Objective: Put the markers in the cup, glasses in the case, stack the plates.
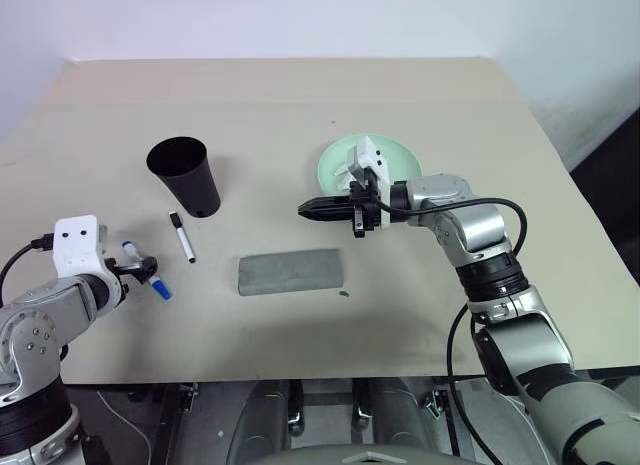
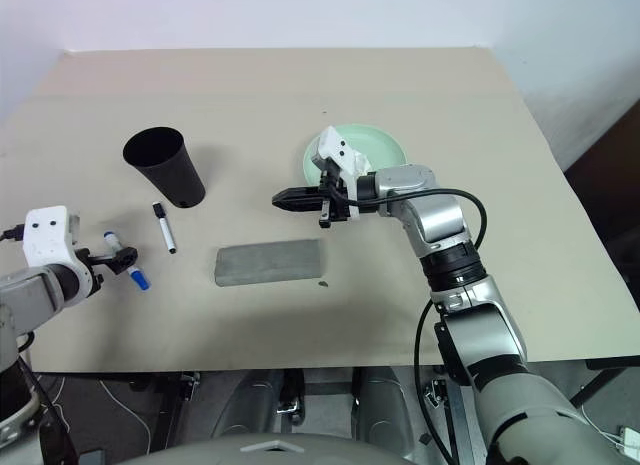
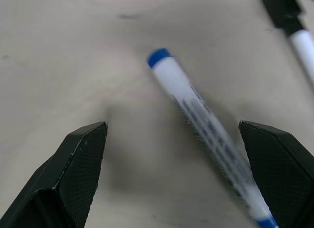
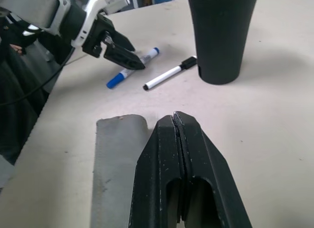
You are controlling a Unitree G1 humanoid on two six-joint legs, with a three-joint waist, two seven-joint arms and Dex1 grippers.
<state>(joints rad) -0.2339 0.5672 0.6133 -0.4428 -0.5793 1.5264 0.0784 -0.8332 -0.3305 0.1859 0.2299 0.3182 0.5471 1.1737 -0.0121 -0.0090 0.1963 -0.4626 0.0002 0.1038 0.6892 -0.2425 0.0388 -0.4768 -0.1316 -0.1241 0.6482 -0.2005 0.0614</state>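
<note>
A white marker with blue caps (image 3: 196, 115) lies flat on the table between the two spread fingers of my left gripper (image 1: 143, 268), which is open and not touching it. The second marker (image 1: 182, 236), white with a black cap, lies just beyond it, in front of the upright black cup (image 1: 185, 175). The grey case (image 1: 292, 271) lies closed at the table's middle. My right gripper (image 1: 310, 209) is shut and empty, pointing left above the table beyond the case. Behind its wrist sits a pale green plate (image 1: 335, 165), partly hidden. The glasses are out of view.
The tan table (image 1: 300, 95) has open room at the back and on the right. The near edge runs just below the case and my left arm.
</note>
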